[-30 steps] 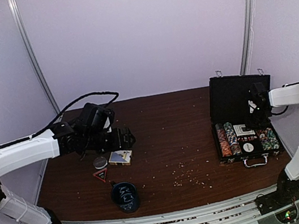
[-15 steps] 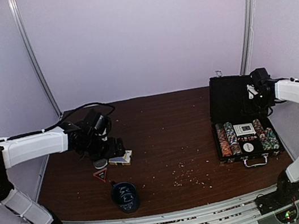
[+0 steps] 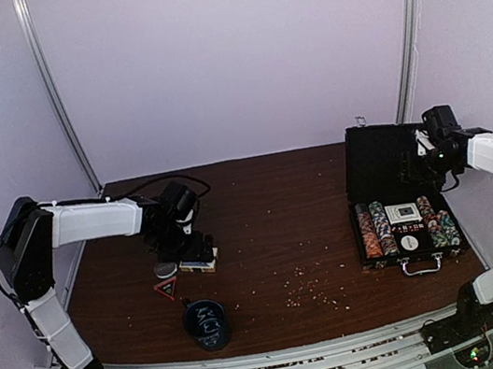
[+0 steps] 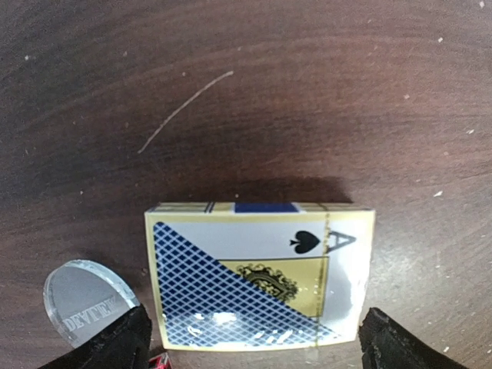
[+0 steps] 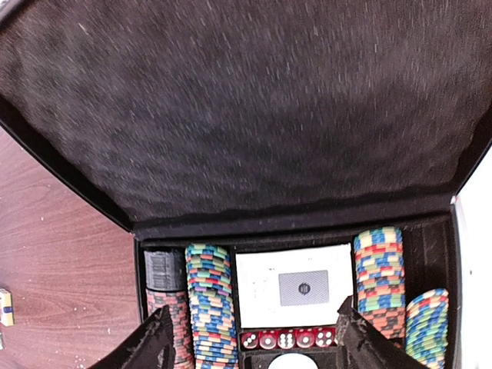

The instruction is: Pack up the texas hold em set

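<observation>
The black case [image 3: 369, 257] lies open at the table's right, lid [image 5: 231, 108] upright. Inside are multicoloured chip rolls [image 5: 209, 307], a white card deck [image 5: 292, 286] and red dice [image 5: 288, 338]. My right gripper [image 5: 257, 346] hovers open above that tray, in front of the lid, holding nothing; the top view has the right gripper [image 3: 423, 164] there too. A blue and gold card deck [image 4: 257, 280] lies flat on the table at the left. My left gripper [image 4: 250, 347] is open, one finger on each side of the deck. A clear dealer button [image 4: 84, 304] lies just left of the deck.
A dark round cup with white scribbles [image 3: 206, 324] stands near the front, below the deck. A red triangular marker [image 3: 166, 288] and the round button [image 3: 164, 269] lie beside the left gripper [image 3: 191, 249]. Pale crumbs [image 3: 312, 292] dot the brown table's middle.
The left arm has folded in and its gripper has come down over the blue deck. The right gripper has opened wider and drawn back up toward the lid.
</observation>
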### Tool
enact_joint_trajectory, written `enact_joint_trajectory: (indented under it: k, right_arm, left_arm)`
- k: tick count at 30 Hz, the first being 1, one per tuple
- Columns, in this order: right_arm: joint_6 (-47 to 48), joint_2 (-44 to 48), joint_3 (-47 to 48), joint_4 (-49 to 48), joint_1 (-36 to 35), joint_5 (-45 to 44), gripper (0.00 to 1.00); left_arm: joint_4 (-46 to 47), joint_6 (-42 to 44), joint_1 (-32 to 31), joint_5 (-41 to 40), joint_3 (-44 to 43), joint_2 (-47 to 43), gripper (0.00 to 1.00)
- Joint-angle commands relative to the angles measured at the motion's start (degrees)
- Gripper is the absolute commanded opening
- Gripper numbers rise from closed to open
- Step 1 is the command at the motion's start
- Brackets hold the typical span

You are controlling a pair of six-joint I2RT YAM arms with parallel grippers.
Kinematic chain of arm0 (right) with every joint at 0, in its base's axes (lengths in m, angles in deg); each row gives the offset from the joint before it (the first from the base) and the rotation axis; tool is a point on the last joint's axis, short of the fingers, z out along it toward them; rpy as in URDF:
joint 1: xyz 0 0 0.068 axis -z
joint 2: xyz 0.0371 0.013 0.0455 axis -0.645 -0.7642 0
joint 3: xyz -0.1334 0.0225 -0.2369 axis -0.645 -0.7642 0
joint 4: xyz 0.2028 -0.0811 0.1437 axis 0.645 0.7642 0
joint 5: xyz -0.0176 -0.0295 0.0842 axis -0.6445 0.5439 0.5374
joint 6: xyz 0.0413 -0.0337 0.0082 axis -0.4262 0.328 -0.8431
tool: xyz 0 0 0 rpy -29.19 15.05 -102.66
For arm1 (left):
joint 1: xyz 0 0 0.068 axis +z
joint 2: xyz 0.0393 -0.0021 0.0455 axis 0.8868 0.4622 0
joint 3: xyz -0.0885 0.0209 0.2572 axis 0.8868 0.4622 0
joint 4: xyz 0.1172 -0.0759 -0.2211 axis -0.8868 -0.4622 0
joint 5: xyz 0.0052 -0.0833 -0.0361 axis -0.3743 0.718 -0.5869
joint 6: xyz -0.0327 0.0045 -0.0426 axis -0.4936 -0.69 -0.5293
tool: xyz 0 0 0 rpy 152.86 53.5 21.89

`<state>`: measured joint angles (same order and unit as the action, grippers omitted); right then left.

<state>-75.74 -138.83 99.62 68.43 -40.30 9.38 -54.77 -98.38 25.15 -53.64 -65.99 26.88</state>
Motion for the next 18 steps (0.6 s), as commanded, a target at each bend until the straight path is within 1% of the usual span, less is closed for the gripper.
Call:
enact_joint_trajectory:
  k: [1, 4, 6, 11, 14, 18]
  right_arm:
    - [-2.30, 1.15, -1.71, -0.99, -0.12, 1.87, 0.70]
    - [-2.86, 1.18, -1.91, -1.48, -0.12, 2.44, 0.70]
    - [-3.12, 1.09, -2.03, -1.66, -0.12, 2.66, 0.70]
    - [-3.89, 1.17, -2.88, -2.36, -0.13, 3.44, 0.70]
    - [-4.05, 1.39, -3.04, -2.46, -0.12, 3.73, 0.70]
    - [-4.13, 1.77, -3.18, -2.37, -0.12, 3.74, 0.70]
  left_arm:
    - [0.81, 2.14, 0.79, -0.01, -0.44, 1.67, 0.97]
    - [0.97, 1.49, 0.83, -0.76, 0.66, 1.30, 0.97]
    - [2.26, 1.56, 0.76, 0.20, 1.75, 0.65, 0.97]
    - [8.82, 2.35, 0.61, 8.35, 5.42, -0.98, 0.96]
    - [10.31, 2.91, -0.03, 11.89, 5.96, -1.24, 0.95]
    - [12.39, 3.76, -3.31, 16.00, 5.76, -2.21, 0.94]
